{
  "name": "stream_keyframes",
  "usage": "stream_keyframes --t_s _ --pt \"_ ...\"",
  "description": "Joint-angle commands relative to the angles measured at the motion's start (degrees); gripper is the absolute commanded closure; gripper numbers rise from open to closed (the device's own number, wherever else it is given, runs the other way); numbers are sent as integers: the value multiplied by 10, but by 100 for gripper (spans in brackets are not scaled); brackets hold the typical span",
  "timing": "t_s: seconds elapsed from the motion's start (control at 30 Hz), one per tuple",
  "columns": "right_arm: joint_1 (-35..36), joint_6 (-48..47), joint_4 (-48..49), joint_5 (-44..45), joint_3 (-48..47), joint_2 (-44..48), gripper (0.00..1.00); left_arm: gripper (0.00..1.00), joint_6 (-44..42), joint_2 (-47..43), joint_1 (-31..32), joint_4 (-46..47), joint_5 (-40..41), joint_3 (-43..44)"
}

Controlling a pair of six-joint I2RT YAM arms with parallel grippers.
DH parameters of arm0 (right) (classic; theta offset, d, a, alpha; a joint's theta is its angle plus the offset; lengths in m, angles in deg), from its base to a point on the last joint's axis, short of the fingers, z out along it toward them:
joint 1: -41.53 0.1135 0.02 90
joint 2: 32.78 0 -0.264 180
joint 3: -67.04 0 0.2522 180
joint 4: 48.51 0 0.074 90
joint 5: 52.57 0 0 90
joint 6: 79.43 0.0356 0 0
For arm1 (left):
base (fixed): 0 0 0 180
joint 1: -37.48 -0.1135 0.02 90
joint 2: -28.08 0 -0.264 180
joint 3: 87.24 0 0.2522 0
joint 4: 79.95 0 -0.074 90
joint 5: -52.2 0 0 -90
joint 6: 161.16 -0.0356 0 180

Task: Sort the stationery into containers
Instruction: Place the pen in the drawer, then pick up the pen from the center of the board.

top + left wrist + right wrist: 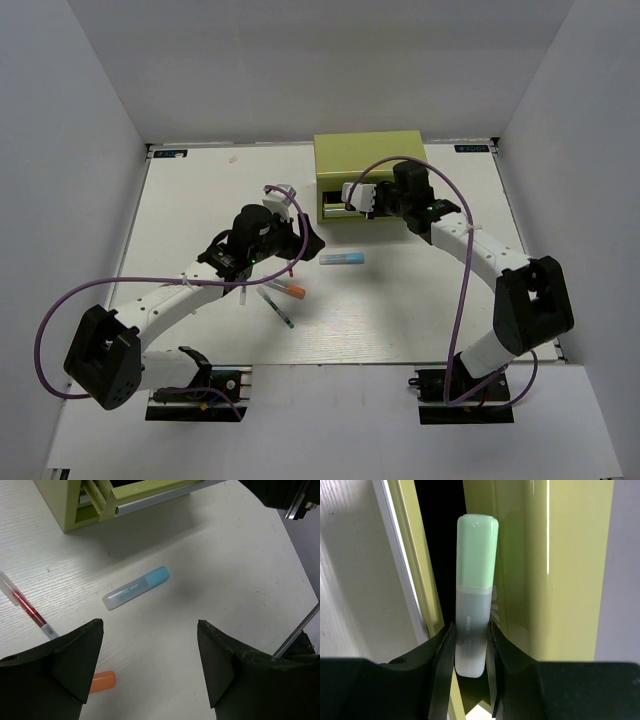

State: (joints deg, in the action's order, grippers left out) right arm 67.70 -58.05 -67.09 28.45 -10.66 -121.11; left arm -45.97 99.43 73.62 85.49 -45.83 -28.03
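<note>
Between the right end effector's (470, 630) closed jaws sits a green highlighter (476, 570).

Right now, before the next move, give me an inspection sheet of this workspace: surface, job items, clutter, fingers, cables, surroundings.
Surface: white table, faint wood grain, no spills seen.
Job's things: olive-green box at the far edge, a drawer pulled out; light-blue highlighter, red pen, orange-capped marker and green-tipped pen loose on the table.
Clutter: nothing seen.
Grippers: left gripper, fingers open, light-blue highlighter ahead of them, untouched; right gripper, fingers shut on a green-capped highlighter at the drawer opening.
Cables: purple cables loop free off both arms; the right one crosses over the box in the top view.
Surroundings: white walls on three sides.
</note>
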Motion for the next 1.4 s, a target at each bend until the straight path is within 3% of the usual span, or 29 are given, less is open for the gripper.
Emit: stream_keyframes --t_s 0.0,0.07,0.17,0.5,0.63,0.67,0.7,0.8,0.87,0.93,0.97,1.0,1.03,1.13,1.2,1.27,1.37 --pt "7 16 31 29 0 -3 65 14 6 -21 2 11 6 -2" --pt "8 22 31 30 0 -1 57 14 6 -27 2 6 6 -7" --pt "10 28 30 31 0 3 53 14 6 -27 2 6 6 -7" --pt "12 52 19 12 0 35 56 14 24 -32 2 -28 18 -2" --pt "10 72 -18 -70 -5 85 68 14 59 -46 2 -80 42 -2" --pt "10 61 -81 -119 -9 91 72 15 67 -46 2 -92 43 -2" --pt "11 50 -111 -146 -13 107 82 15 78 -53 2 -124 60 -2" --pt "14 -41 -278 -266 -17 119 96 21 121 -53 2 -180 78 3" --pt "26 -31 -308 -297 -5 115 98 37 157 -58 2 -220 85 3" --pt "45 -16 -314 -287 13 102 89 54 175 -71 2 -231 85 -3" --pt "49 -10 -299 -281 20 97 79 57 197 -84 2 -237 85 -10" --pt "55 -7 -293 -274 22 92 71 57 205 -91 2 -237 85 -18" --pt "71 -6 -292 -260 23 78 57 57 212 -99 2 -237 85 -19" --pt "87 9 -272 -215 21 35 37 42 234 -125 2 -250 99 -25" --pt "97 27 -256 -194 10 -2 34 34 234 -132 2 -258 106 -25" --pt "102 33 -242 -181 -3 -17 28 32 234 -137 2 -274 111 -25" --pt "112 51 -216 -156 -8 -58 28 32 240 -151 2 -280 117 -37"
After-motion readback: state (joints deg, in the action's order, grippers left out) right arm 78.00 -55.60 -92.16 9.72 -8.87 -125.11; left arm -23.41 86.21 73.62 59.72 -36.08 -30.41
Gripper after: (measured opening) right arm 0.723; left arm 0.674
